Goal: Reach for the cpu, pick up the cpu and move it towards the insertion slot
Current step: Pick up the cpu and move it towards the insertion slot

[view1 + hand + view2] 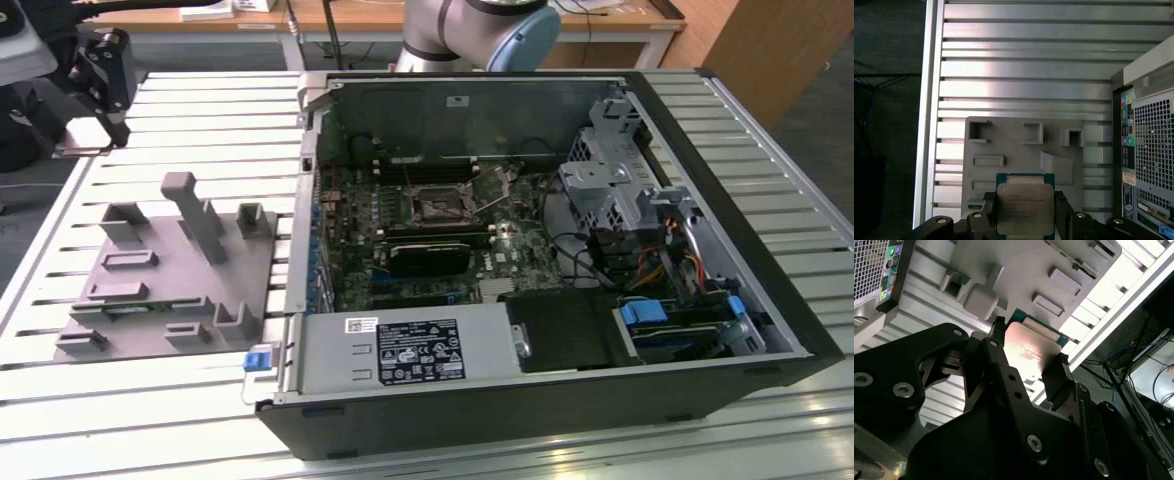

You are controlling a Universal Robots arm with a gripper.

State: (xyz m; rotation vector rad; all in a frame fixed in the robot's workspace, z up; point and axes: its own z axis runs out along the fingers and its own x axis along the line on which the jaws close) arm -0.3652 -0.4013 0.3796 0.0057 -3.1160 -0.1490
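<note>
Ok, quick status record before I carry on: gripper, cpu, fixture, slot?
gripper: shut on the cpu, one finger on each of two opposite edges
cpu: held with its metal top showing in both wrist views, apparently lifted off the grey fixture, above it
grey fixture: on the slatted table, at the exterior view's left of the computer case
insertion slot: on the board inside the open case; the cpu is not over it
</note>
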